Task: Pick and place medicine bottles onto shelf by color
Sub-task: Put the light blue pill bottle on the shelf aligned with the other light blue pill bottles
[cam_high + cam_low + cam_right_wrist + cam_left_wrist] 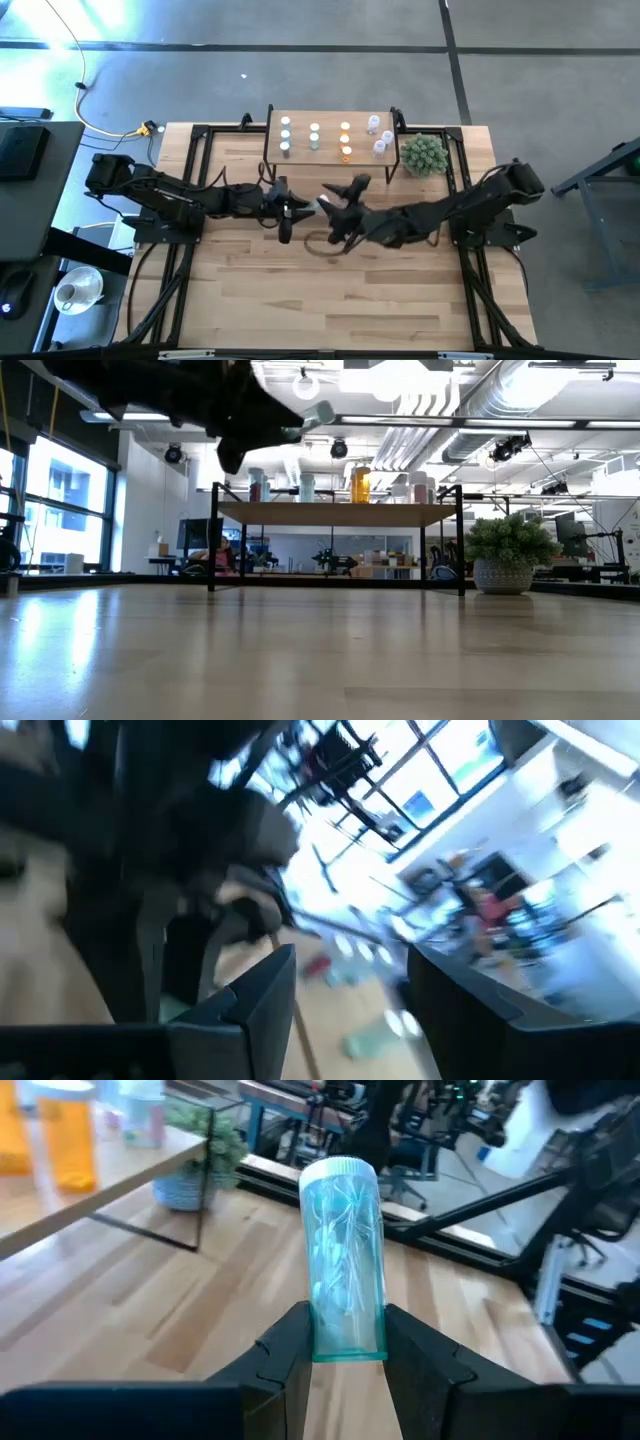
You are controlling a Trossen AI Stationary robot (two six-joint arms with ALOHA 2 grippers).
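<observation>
From above, the left gripper (pixel 300 208) is sitting in the middle of the frame, over the big table (pixel 250 290). It is holding a small light blue bottle (pixel 322 204), which is sticking out toward the right. The right gripper (pixel 345 190) is just beside it, so both arms are meeting in the middle. The shelf (pixel 328 118) is sitting higher in the frame, well apart from the held bottle, and the other bottles (pixel 314 136) are standing on it in rows. Three pale ones (pixel 286 124) are at its left end. A green plant (pixel 423 154) is standing at the right of the shelf.

From the table level, the held bottle is showing near the top middle of the frame, tilted, up above the shelf board.

In the left wrist view, the left fingers (pixel 285 1365) are squeezing the foot of the bottle on both sides. Its long side is pointing away from the jaws, white cap farthest out.

In the right wrist view, the right jaws are standing apart with nothing between them.
</observation>
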